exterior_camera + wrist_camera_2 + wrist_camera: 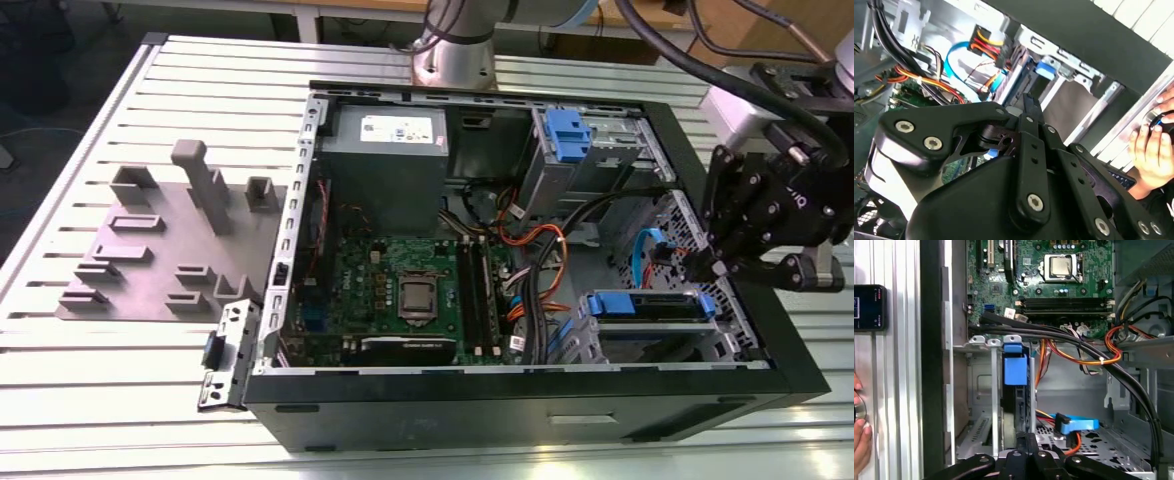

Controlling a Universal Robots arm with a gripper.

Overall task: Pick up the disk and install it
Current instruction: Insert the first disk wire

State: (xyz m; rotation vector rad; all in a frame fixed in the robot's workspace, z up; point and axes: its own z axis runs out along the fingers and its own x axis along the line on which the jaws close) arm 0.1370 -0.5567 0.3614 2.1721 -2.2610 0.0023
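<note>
One gripper, fingers together; disk on edge just ahead of them — inside drive cage.

Black case on silver ribbed surface. Green circuit board in the middle. Disk at 4 o'clock, blue frame. Cables orange and red. Grey stand at 9 o'clock. Black pincer at 3 o'clock.

Slotted table with open computer case and grey fixture plate
</note>
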